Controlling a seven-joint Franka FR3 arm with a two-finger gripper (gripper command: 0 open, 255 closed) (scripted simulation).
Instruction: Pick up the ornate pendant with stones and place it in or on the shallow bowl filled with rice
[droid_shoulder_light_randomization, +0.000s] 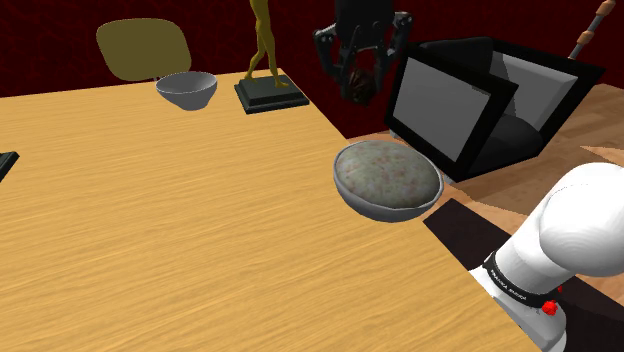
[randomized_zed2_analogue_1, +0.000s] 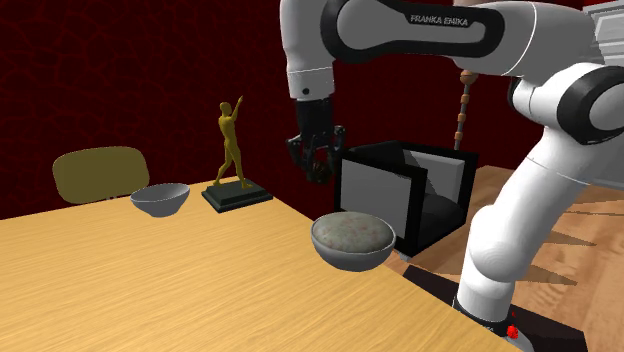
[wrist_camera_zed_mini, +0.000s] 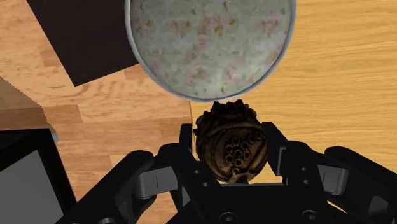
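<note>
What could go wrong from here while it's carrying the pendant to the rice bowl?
1. The gripper clasps the ornate brown pendant in the air, short of the rice bowl; opening now would likely drop it at the table edge or onto the floor.
2. The bowl sits right at that edge, so a knock while descending could push it off.
</note>
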